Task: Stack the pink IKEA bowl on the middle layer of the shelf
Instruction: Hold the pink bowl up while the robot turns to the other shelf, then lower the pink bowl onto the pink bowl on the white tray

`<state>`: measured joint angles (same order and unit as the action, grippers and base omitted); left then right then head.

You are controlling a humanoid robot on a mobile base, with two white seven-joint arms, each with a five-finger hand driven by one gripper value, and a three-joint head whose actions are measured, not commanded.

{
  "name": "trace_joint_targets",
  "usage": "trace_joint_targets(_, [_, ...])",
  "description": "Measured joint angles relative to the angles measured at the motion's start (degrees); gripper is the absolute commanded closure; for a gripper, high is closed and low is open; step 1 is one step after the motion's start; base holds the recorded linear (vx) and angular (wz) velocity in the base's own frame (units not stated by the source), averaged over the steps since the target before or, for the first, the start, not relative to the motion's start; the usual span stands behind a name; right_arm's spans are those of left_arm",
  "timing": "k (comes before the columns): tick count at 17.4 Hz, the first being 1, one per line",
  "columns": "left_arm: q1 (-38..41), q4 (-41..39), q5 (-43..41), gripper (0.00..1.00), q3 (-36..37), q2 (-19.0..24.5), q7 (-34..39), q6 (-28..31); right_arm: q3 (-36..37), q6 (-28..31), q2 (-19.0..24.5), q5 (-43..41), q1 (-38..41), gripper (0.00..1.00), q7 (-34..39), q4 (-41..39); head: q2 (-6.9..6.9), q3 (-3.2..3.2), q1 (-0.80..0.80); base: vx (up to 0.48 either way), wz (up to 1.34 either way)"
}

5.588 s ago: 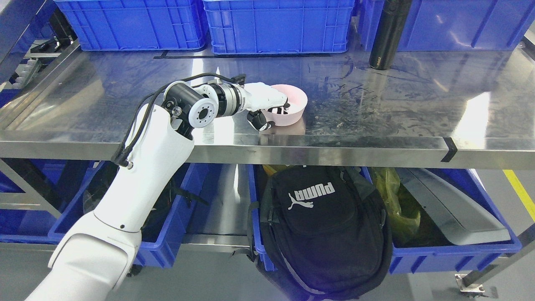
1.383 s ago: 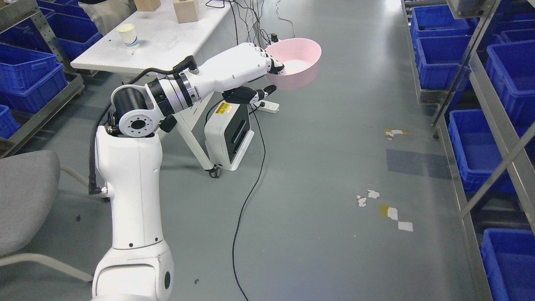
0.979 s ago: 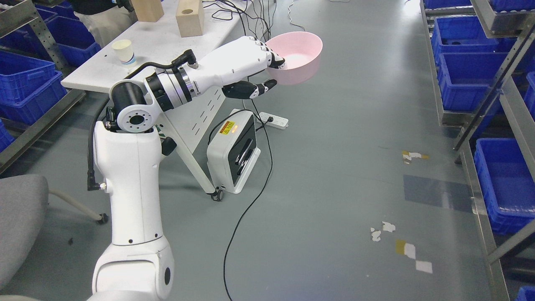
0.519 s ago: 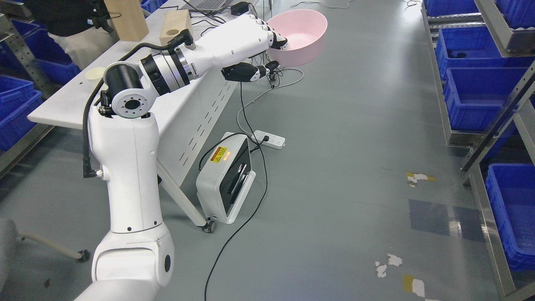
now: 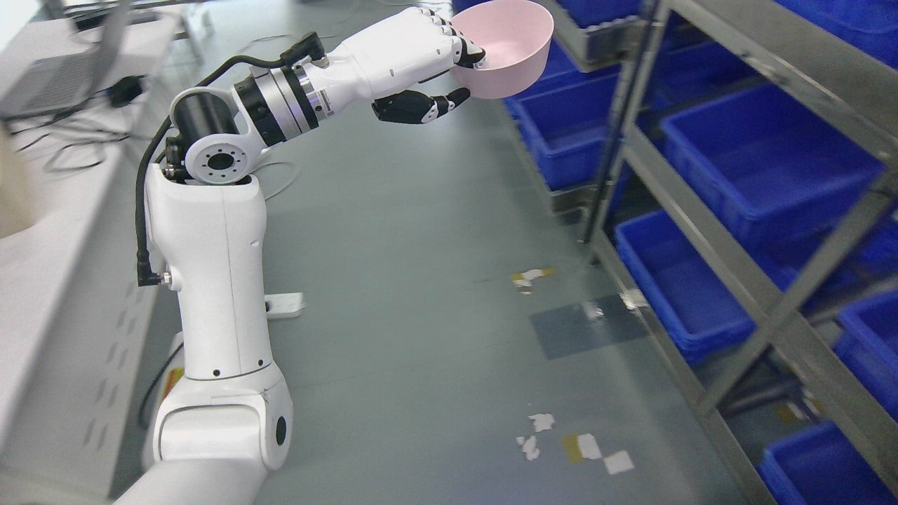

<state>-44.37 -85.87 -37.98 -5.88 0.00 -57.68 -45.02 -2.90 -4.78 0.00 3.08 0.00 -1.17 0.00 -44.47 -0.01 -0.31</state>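
Observation:
My left hand is shut on the near rim of the pink bowl and holds it high in the air at the top middle of the head view, tilted slightly. The fingers hook over the rim and the thumb lies under the bowl's side. The white left arm rises from the lower left. A metal shelf rack with blue bins stands on the right, and the bowl hangs near its far end. The right arm does not show.
Blue bins fill the rack's layers along the right side. A white table with a laptop and cables runs along the left. Grey floor with bits of tape lies between them.
The whole picture has swung as the camera turned right: the table slid to the left and the rack came in close on the right. The bowl stays in my left hand.

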Motion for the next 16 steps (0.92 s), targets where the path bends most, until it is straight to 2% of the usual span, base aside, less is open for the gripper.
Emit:
trace_joint_targets(10, [-6.23,2.12,-0.84,0.98,3.77,-0.02,0.12,0.00,0.00,0.00,0.00,0.00,0.03,0.00,-0.39,0.01,0.00,0.00,0.00,0.147,-1.67])
trace_joint_targets(16, [-9.15,5.21,-7.04,0.98,3.34,2.46,0.18,-0.01,0.00,0.00,0.00,0.00,0.00,0.00,-0.54,0.00,0.01,0.00,0.00,0.153,-0.69])
